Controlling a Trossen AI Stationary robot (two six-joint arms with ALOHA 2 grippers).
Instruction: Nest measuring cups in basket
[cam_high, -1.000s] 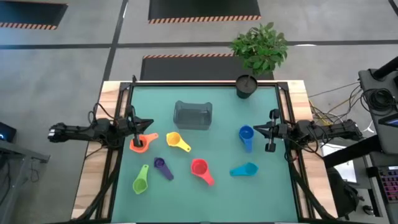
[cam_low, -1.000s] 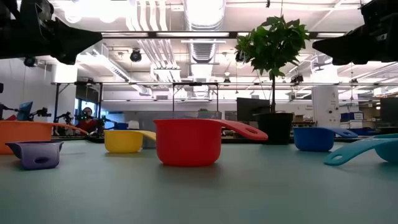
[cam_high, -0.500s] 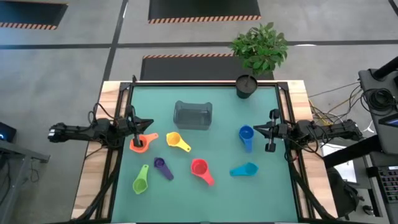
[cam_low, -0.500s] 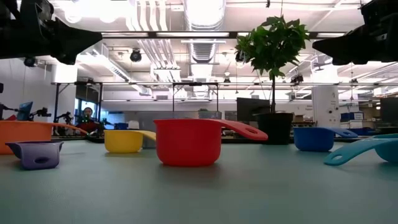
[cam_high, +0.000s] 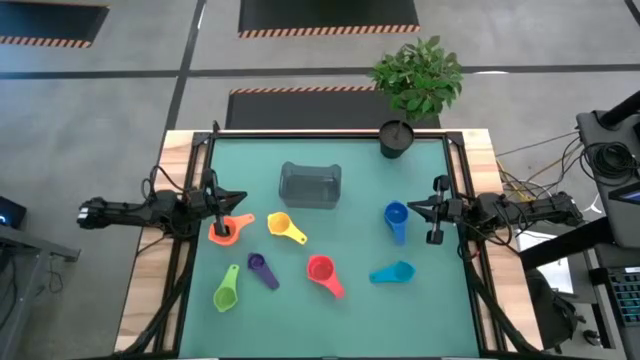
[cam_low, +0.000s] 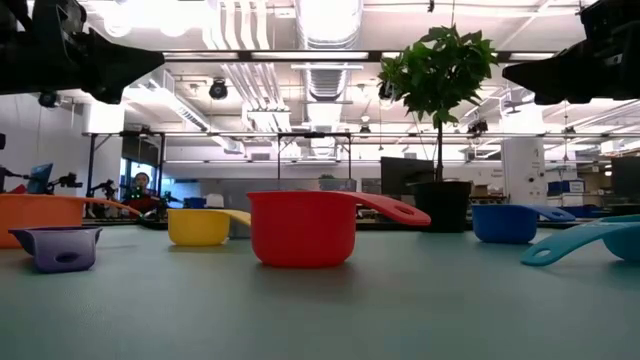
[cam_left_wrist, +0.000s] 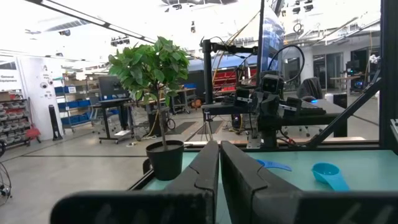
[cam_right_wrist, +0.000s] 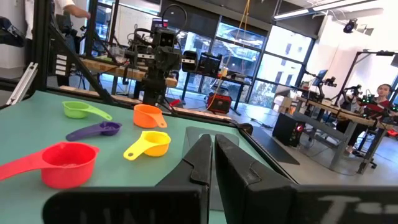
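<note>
Several measuring cups lie apart on the green table, each resting on its base: orange (cam_high: 225, 230), yellow (cam_high: 285, 227), purple (cam_high: 262, 270), green (cam_high: 226, 291), red (cam_high: 322, 272), cyan (cam_high: 393, 272) and blue (cam_high: 396, 217). The grey translucent basket (cam_high: 310, 185) stands upright behind them, toward the far edge, with nothing showing in it. My left gripper (cam_high: 242, 197) hovers shut at the left edge, above the orange cup. My right gripper (cam_high: 411, 207) hovers shut at the right edge, beside the blue cup. Both sets of fingers are closed on nothing in the wrist views (cam_left_wrist: 219, 144) (cam_right_wrist: 212, 137).
A black pot (cam_high: 396, 138) with a leafy plant (cam_high: 418, 75) stands at the table's far right corner. Black frame rails run along the table's left and right sides. People show in the room beyond the table (cam_right_wrist: 380, 93).
</note>
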